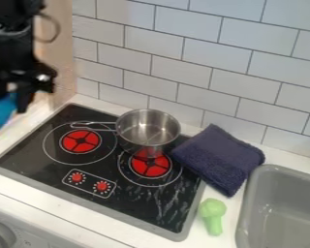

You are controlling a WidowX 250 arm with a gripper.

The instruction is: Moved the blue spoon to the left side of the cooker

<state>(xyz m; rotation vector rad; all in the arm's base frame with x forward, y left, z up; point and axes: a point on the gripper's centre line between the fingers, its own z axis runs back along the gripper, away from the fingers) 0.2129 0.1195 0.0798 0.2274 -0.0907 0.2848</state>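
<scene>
here, the claw (pixel 10 102) pinches the blue spoon (pixel 0 114) left of the cooker (pixel 138 203); the pot (pixel 147 131) sits on the cooker's far side, handle leftward, the cloth (pixel 217 157) to its right.

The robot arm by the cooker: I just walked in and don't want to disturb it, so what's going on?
The gripper is holding the blue spoon off to the left of the cooker. A metal pot sits on the cooker, and a dark blue cloth lies at the cooker's right edge.
</scene>
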